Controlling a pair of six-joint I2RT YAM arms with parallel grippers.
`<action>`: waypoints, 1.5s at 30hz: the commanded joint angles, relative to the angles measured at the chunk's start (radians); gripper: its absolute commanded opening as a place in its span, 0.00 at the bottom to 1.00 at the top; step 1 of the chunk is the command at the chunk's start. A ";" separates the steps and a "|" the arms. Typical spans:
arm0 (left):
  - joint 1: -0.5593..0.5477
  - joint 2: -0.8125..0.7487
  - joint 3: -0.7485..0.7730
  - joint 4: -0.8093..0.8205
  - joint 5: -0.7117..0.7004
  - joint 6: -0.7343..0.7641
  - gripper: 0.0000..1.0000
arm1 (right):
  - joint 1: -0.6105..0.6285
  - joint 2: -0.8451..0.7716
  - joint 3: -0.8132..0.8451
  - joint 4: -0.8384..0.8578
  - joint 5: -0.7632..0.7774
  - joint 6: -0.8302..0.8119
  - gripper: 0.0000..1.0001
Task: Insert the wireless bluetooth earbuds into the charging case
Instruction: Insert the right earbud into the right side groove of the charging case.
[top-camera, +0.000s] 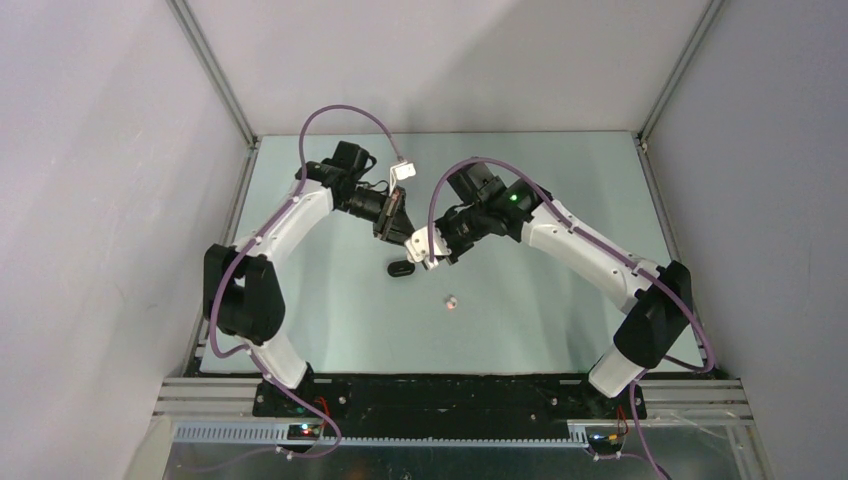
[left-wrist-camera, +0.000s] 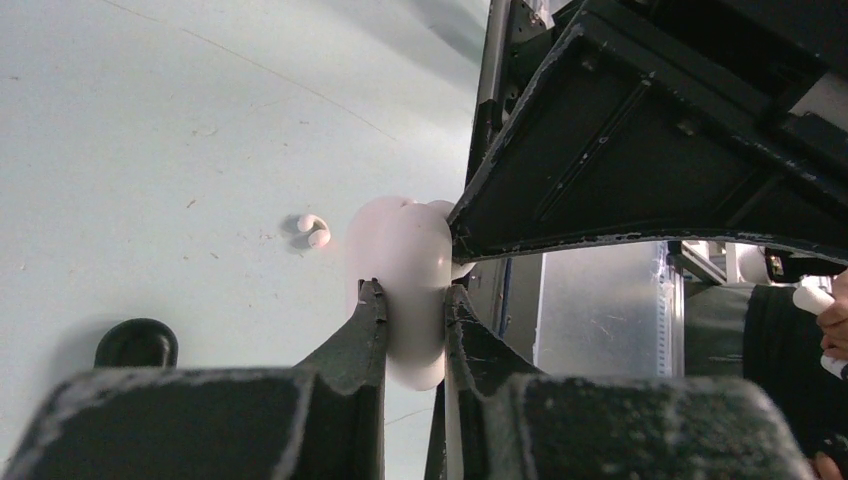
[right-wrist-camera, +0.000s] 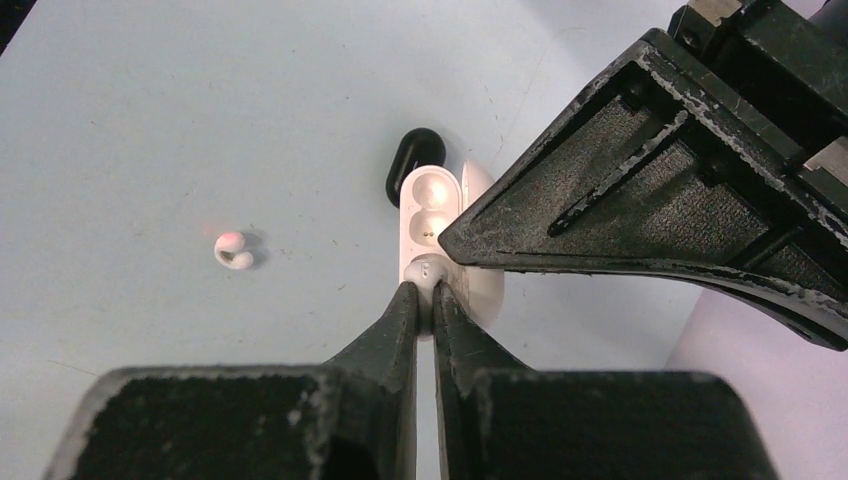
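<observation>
One white earbud (right-wrist-camera: 428, 270) is pinched in the right gripper (right-wrist-camera: 425, 292) over the open case (right-wrist-camera: 430, 208) clamped by the left gripper (left-wrist-camera: 412, 298); none is judged seated, a second earbud (right-wrist-camera: 233, 250) is left on the table (right-wrist-camera: 140, 120)

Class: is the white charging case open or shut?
Open: the white charging case has its lid swung aside, leaving the inner wells exposed.

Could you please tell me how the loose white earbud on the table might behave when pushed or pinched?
The loose white earbud looks small and rounded, so it would probably skid or roll when nudged. Its smooth C-shaped curve may slip from a pinch.
</observation>
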 joint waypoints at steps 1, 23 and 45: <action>-0.004 -0.037 0.039 0.006 -0.003 0.026 0.00 | 0.002 0.013 0.040 -0.015 0.006 0.031 0.08; -0.004 -0.030 0.041 0.006 0.008 0.026 0.00 | 0.016 0.050 0.041 0.036 0.035 0.055 0.10; -0.004 -0.024 0.039 0.004 -0.022 0.024 0.00 | -0.009 -0.065 0.085 0.034 -0.042 0.153 0.30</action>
